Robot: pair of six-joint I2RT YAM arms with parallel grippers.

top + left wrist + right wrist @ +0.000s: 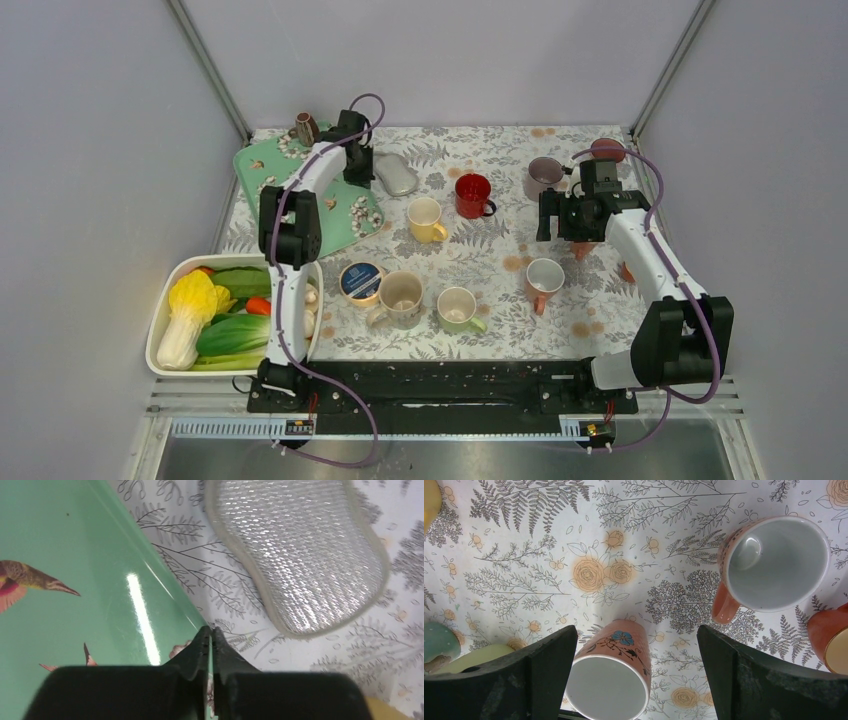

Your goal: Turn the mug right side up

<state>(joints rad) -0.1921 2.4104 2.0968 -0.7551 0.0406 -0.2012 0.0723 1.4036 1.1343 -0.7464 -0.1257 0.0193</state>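
Observation:
A salmon mug (616, 652) with a blue flower stands mouth up on the floral cloth. It sits between the wide-apart fingers of my right gripper (638, 675), nearer the left finger, and no pad touches it. From above only a bit of this mug (581, 250) shows under the right gripper (578, 232). My left gripper (211, 630) is at the far left, its jaws closed, empty, just over the rim of the green bird-patterned tray (75, 580), a thin green strip showing between them. A dark brown mug (307, 128) rests tilted at the tray's far corner.
Red (473, 195), yellow (427, 219), mauve (545, 175), salmon-and-white (544, 280), beige (401, 295) and green (458, 308) mugs stand open side up. A silver scouring pad (300, 550) lies right of the tray. A round tin (360, 281) and a white bin of vegetables (165, 300) sit near left.

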